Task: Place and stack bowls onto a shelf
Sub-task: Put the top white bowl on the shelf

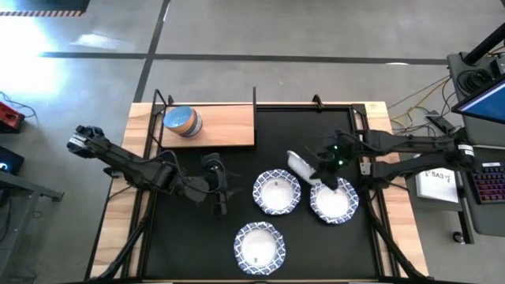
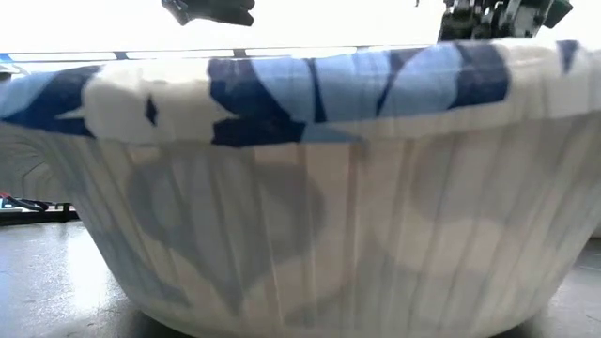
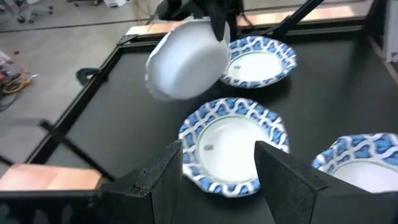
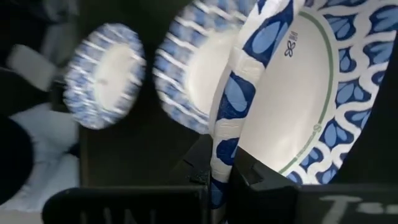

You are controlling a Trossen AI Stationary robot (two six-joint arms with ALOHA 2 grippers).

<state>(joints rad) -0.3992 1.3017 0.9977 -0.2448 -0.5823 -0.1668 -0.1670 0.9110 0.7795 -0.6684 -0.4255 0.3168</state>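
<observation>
Three white bowls with blue patterned rims sit upright on the black mat (image 1: 189, 237): one in the middle (image 1: 276, 191), one to its right (image 1: 334, 201), one near the front edge (image 1: 258, 246). My right gripper (image 1: 317, 170) is shut on another white bowl (image 1: 300, 164), tilted above the mat. My left gripper (image 1: 219, 197) hovers open, left of the middle bowl (image 3: 233, 146). A stack of small bowls, blue on top (image 1: 181, 121), stands on the light-wood shelf (image 1: 225, 126) at the mat's far left. In the low view the front bowl (image 2: 310, 178) fills the picture. My right gripper (image 4: 221, 167) pinches the white bowl's patterned rim (image 4: 224, 140), one finger inside the bowl and one outside. The fingers come from the table's right. The bowl is lifted clear of the mat and tipped on edge, its underside (image 3: 186, 59) facing the left arm.
Thin black posts (image 1: 255, 99) rise at the shelf's edges. The shelf board is bare to the right of the small stack. A black frame rail (image 3: 93, 93) runs along the mat's left side. A laptop and keyboard (image 1: 489, 177) lie beyond the table's right edge.
</observation>
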